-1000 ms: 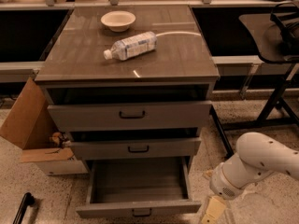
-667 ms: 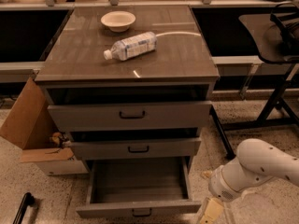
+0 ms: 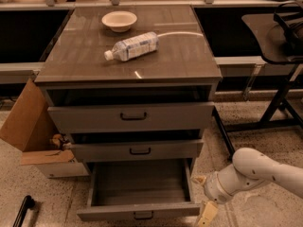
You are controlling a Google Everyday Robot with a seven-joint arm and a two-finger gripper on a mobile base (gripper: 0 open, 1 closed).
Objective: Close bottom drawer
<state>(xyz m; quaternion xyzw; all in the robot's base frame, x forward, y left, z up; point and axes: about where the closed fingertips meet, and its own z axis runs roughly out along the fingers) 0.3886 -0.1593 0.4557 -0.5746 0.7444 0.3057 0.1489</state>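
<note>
**Fingers spread at the open bottom drawer's right front corner**

The gripper [image 3: 202,197] sits at about 5 o'clock in the view, just beside the right front corner of the bottom drawer [image 3: 139,193]. Its two pale fingers [image 3: 207,215] are spread apart and grasp nothing. One tip is up by the drawer's right side wall, and the other is lower, by the end of the front panel. Whether either tip touches the drawer cannot be told. Behind them a round white wrist joins a thick white forearm [image 3: 265,169]. The forearm runs toward 3 o'clock, rises slightly, and leaves the view at the right edge, low over the speckled floor.

The bottom drawer stands well out of the cabinet at 6 o'clock, its deep plain box open to view. Its slim front panel and small black handle [image 3: 143,215] lie at the lower edge of the view. Above it, the middle drawer [image 3: 137,150] and the top drawer [image 3: 132,116] each stand slightly out.

On the bench [image 3: 180,56], toward 12 o'clock, a plastic bottle [image 3: 131,46] lies on its side with its cap toward 9 o'clock. A pale bowl [image 3: 119,20] stands just beyond it. A cardboard box [image 3: 28,122] with an open flap sits at the cabinet's 9 o'clock side.
</note>
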